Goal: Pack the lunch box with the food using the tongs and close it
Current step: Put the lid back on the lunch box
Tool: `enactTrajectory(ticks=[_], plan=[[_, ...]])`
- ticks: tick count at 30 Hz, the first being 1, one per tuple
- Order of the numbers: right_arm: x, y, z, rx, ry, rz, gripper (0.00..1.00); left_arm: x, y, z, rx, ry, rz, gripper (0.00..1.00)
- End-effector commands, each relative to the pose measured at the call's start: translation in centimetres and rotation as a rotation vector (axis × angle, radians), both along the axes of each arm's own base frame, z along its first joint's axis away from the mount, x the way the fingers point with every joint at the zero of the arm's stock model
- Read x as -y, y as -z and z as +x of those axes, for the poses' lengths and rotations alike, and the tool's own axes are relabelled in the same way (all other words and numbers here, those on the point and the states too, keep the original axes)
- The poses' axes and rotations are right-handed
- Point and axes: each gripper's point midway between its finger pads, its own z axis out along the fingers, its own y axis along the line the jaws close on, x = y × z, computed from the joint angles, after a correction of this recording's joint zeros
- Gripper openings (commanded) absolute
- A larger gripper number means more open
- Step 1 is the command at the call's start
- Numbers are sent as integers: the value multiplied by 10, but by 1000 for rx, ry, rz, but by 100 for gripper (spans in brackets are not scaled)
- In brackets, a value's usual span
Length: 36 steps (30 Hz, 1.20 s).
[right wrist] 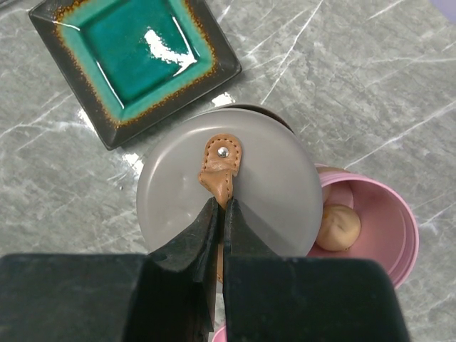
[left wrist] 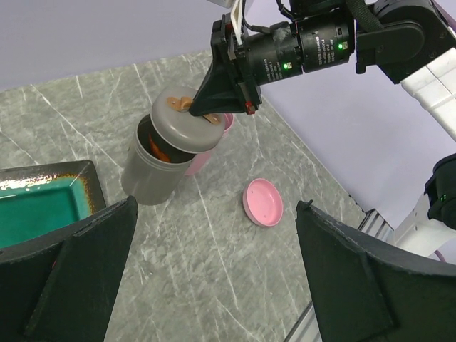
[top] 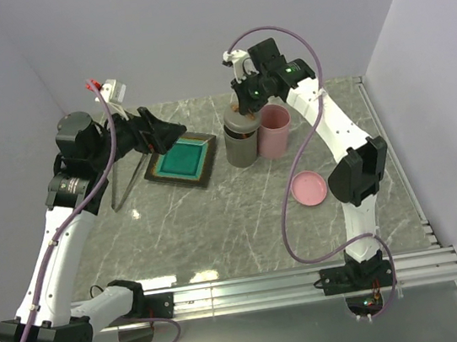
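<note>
Pale ball (right wrist: 338, 226) inside open pink container (right wrist: 390, 205)

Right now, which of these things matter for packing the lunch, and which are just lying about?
In the job:
grey container with orange-red chunks
grey lid, held by its tan strap in the right gripper
pink container with a cream ball
pink lid
tongs

Lying about:
square teal plate
open left gripper, holding nothing
</note>
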Motion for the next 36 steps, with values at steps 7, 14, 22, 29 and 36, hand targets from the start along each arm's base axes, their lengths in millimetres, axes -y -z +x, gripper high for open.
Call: enactTrajectory(ticks=[7, 14, 22, 29, 36], plan=[[-14, 8, 14, 18, -17, 32, 0, 0, -16, -5, 39, 10, -17, 99], [-13, 24, 19, 7, -11, 13, 0, 1, -15, -6, 39, 15, -17, 99], [-17, 41, 16, -35, -23, 16, 0, 0, -13, -6, 39, 13, -16, 99], [-15, 50, 14, -42, -17, 11, 0, 2, -15, -9, 40, 30, -24, 99], [-15, 51, 16, -40, -14, 16, 0, 3, -14, -9, 36, 34, -28, 99]])
